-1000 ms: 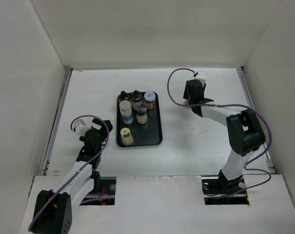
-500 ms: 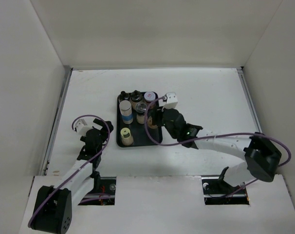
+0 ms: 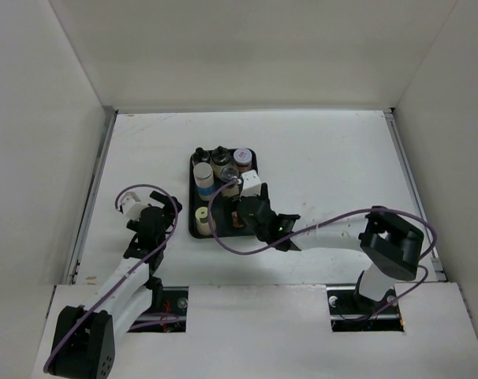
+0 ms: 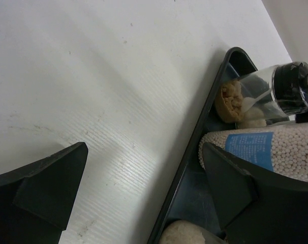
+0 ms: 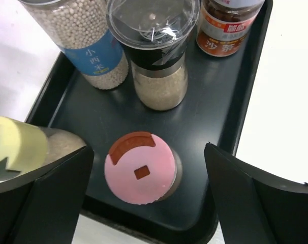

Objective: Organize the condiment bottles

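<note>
Several condiment bottles (image 3: 203, 180) stand upright in the black tray (image 5: 235, 127). The pink-capped jar (image 5: 140, 168) sits at its near end, beside a yellow-capped one (image 5: 17, 147). The right gripper (image 5: 148, 152) hangs released above the pink cap, fingers wide on either side, not touching. The left gripper (image 4: 144, 147), also spread, is over the table (image 4: 93, 61) just beside the tray.

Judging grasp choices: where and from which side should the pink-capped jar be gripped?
Across its round cap, from straight above: the pink-capped jar stands upright, with the yellow-capped jar close on one side, the grinder just beyond and the tray rim near.
</note>
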### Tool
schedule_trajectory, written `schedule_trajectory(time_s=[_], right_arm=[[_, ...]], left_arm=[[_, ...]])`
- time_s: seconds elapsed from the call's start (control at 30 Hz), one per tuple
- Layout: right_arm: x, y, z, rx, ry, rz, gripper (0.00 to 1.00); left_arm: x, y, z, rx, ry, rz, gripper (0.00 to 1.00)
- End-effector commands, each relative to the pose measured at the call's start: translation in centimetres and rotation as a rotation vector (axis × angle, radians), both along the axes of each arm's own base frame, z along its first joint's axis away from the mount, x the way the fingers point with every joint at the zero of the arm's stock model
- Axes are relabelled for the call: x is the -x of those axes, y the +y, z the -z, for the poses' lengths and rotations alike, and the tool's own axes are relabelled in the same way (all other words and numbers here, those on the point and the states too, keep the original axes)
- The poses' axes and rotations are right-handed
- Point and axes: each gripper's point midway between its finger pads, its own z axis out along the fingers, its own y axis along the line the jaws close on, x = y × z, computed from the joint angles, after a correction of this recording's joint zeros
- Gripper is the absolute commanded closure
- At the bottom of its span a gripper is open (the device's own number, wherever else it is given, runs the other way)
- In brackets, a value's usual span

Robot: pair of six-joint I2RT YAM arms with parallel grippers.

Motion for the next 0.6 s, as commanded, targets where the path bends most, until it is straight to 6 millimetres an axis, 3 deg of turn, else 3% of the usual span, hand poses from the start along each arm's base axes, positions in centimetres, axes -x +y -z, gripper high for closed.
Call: schedule_trajectory(time_s=[0.0, 0.07, 0.17, 0.37, 0.47, 0.57], right_arm=[[-0.2, -0.2, -6.5, -0.114, -0.110, 0.032, 0.00], [0.0, -1.6, -9.1, -0.140, -0.155, 0.045, 0.00], [-0.3, -4.2, -10.9, -0.169, -0.194, 0.108, 0.00], [-3.5, -11.8, -6.7, -0.222, -0.161, 0.386, 0.00], [-4.5, -14.5, -4.8, -0.229, -0.131, 0.467, 0.00], [-5.4, -15.7, -3.9, -0.238, -0.102, 0.486, 0.00]], left_arm=[[-0.5, 0.4, -2.3, 0.005, -0.033, -0.041, 0.00], [-0.5, 0.2, -2.9, 0.004, -0.038, -0.032, 0.00], [-0.4, 0.2, -2.9, -0.004, -0.030, -0.033, 0.00], [-0.6, -0.1, -2.4, -0.026, 0.055, -0.006, 0.00], [-1.0, 0.2, -1.2, -0.046, 0.134, -0.012, 0.00], [-1.1, 0.1, -0.5, -0.051, 0.167, 0.006, 0.00]])
